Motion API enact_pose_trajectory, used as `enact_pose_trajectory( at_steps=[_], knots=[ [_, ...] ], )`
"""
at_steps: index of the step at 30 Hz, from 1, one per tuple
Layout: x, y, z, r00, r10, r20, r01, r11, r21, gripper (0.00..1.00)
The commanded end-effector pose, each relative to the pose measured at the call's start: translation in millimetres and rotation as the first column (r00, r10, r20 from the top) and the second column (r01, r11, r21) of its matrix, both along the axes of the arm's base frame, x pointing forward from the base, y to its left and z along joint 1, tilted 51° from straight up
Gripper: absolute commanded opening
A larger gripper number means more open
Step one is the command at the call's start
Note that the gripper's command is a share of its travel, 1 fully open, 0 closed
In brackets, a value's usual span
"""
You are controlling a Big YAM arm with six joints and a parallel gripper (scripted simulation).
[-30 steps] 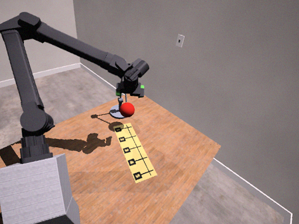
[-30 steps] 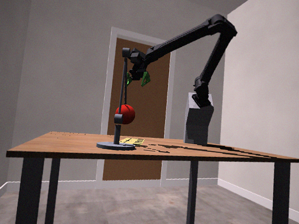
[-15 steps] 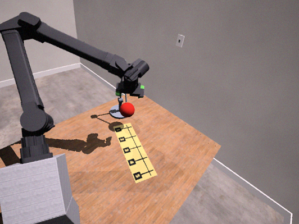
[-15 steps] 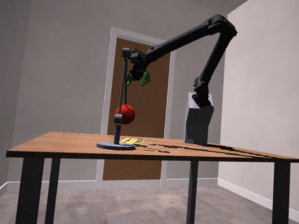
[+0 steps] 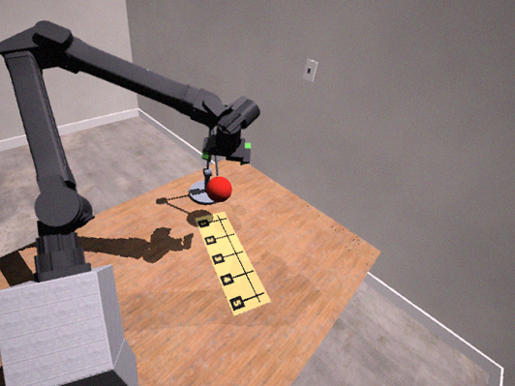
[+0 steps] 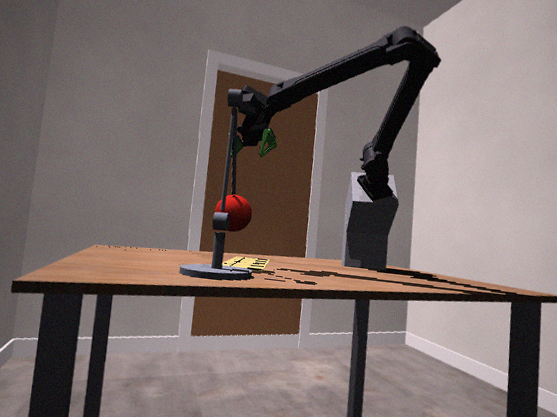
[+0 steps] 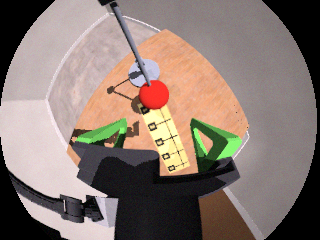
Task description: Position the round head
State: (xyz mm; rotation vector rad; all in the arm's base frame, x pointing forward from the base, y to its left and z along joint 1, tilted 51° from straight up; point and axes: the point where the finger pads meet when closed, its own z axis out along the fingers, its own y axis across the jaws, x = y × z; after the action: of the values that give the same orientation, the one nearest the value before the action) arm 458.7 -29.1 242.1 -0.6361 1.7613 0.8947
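Your pincer point(image 5: 227, 151) point(image 6: 250, 148) point(image 7: 158, 121) is wide, green fingers angular; arm bent, reaching over wood-grain bench point(image 5: 167, 318) point(image 6: 130, 272) point(image 7: 200, 95); glossy red ball point(image 5: 219, 189) point(image 6: 237, 213) point(image 7: 154, 94) hangs clear.

- Bench point(image 6: 146, 274): wooden top on dark legs, supporting the lamp and the arm's pedestal.
- Lamp foot point(image 6: 193, 270): round grey disc lying flat near the bench's near edge, with a short upright post point(image 6: 217, 251) at its middle.
- Lower rod point(image 6: 227, 163): nearly vertical, running from the joint point(image 6: 221, 220) above the post to the upper joint point(image 6: 235, 97).
- Round head point(image 6: 237, 213): red, raised above the bench, partly behind the lower rod.
- Yellow strip point(image 6: 246, 262): flat on the bench beyond the foot; its numbers are too small to read.
- Gripper point(image 6: 252, 145): green fingers apart, above the head, nothing between them.
- Arm point(image 6: 336, 69): black, bent at a high elbow, mounted on a grey pedestal point(image 6: 367, 242).
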Motion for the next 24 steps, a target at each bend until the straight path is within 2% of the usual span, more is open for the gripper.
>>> enact_pose_trajectory(
  at_steps=[1,11,24],
  knots=[
    [6.1,-3.7,12.2,1.0,-0.002,-0.012,0.002,1.0,0.009,1.0],
    [0.4,-2.0,2.1,0.993,0.0,-0.121,0.009,0.997,0.071,1.0],
    [-3.3,-0.2,-3.9,0.986,0.003,-0.168,0.013,0.995,0.095,1.0]
  ],
)
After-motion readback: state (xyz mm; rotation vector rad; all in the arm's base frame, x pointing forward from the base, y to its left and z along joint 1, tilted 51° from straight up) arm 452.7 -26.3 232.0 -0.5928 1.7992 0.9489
